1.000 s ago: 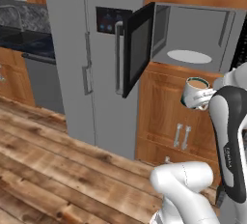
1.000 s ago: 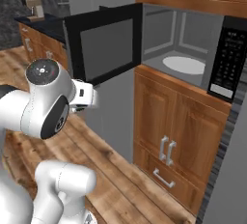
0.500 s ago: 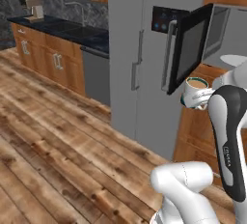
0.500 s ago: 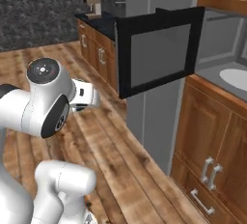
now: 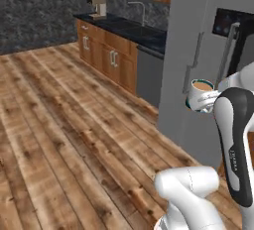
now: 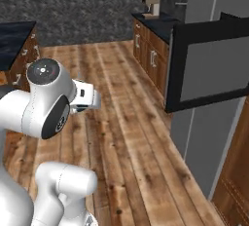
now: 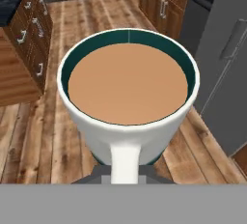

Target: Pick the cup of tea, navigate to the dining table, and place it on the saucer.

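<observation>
STEP: carrying to dining table | CUP: cup of tea (image 7: pixel 128 85) riding upright, full, above wooden floor (image 5: pixel 59 125) | CLAW: gripping cup handle | ADVICE: keeping cup level, driving smoothly

A plank wood floor (image 5: pixel 64 140) runs through the kitchen toward a dark speckled stone wall (image 5: pixel 34 11). Along the far side stands a wall counter (image 5: pixel 124 28) with a dark top and brown wooden cabinet doors; a coffee machine (image 5: pixel 98 7) sits at its far end and a faucet (image 5: pixel 141 10) rises further along. A grey dishwasher front (image 5: pixel 148 75) sits beside a tall grey refrigerator (image 5: pixel 198 75). A black microwave door (image 6: pixel 209 69) hangs open
</observation>
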You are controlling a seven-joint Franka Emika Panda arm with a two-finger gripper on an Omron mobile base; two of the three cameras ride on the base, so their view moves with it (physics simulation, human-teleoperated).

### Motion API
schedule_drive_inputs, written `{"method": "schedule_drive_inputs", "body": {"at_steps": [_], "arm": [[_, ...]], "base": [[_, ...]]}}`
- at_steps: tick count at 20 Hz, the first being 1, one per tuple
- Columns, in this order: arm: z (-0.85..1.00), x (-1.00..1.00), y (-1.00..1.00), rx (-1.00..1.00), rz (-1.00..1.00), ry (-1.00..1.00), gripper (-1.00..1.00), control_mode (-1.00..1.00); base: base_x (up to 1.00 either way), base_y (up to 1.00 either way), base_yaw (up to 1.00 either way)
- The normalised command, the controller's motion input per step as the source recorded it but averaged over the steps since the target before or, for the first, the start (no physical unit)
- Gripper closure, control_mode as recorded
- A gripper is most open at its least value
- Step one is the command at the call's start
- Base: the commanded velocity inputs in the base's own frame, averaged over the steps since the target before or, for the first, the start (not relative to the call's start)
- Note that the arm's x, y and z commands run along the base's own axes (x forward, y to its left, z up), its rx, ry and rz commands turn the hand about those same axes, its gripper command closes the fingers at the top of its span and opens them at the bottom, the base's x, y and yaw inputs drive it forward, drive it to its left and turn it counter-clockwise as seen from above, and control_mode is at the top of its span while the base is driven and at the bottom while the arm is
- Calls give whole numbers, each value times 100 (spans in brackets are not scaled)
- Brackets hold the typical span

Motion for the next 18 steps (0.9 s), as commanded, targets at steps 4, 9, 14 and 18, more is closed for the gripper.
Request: {"method": "schedule_drive_inputs", "body": {"at_steps": [4, 9, 14, 18], "arm": [[0, 0, 0, 0, 0, 0, 100, 100], [0, 0, 0, 0, 0, 0, 100, 100], [0, 0, 0, 0, 0, 0, 100, 100], [0, 0, 0, 0, 0, 0, 100, 100]], "base": [[-46, 0, 52], [-14, 8, 52], [33, 42, 40], [55, 65, 30]]}}
